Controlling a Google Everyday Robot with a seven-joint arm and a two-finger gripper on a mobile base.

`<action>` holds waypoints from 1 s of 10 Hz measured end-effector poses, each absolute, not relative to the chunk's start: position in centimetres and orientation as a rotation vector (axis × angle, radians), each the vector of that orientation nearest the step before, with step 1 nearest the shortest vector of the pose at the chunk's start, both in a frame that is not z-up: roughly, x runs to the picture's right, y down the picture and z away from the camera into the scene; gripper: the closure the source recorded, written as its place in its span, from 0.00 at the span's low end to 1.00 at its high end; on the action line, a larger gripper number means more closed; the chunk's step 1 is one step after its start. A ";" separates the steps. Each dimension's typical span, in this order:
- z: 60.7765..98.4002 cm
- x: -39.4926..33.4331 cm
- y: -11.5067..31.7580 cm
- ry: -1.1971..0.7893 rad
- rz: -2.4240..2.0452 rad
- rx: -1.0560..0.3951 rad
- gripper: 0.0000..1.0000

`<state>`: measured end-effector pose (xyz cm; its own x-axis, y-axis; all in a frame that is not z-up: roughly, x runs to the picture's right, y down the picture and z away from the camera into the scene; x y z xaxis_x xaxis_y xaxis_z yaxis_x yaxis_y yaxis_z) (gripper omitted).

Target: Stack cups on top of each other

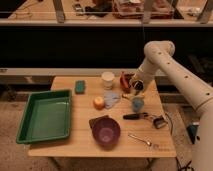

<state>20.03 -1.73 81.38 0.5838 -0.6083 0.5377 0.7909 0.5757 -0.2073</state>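
The wooden tabletop (75,142) carries everything. The green tray (44,117) sits well to the left of the light blue cup (137,104). The white arm (175,75) reaches in from the right and bends down to a spot just behind that cup. The purple bowl (106,131) stands in front of the cup and to its left.

The taller white cup (107,79) stands upright behind and to the left of the light blue cup, near the back edge, with a pale crumpled thing (112,98) between them. The light blue cup is also upright, mouth up, so its long axis is vertical.

The hand (137,88) hangs just above and slightly behind the light blue cup, pointing down, with a small gap between them. Any placing move would likely run almost straight down and a little forward.

I cannot tell whether the hand is apart or clamped on something. Something small glints at its lower end, and it may be the steel cup, which I cannot find anywhere else near the light blue cup.
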 end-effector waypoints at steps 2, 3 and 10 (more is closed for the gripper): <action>82.1 20.5 -0.6 -0.433 -0.849 -0.460 0.49; 82.2 21.2 0.1 -0.427 -0.839 -0.466 0.49; 83.3 21.9 3.0 -0.391 -0.858 -0.530 0.49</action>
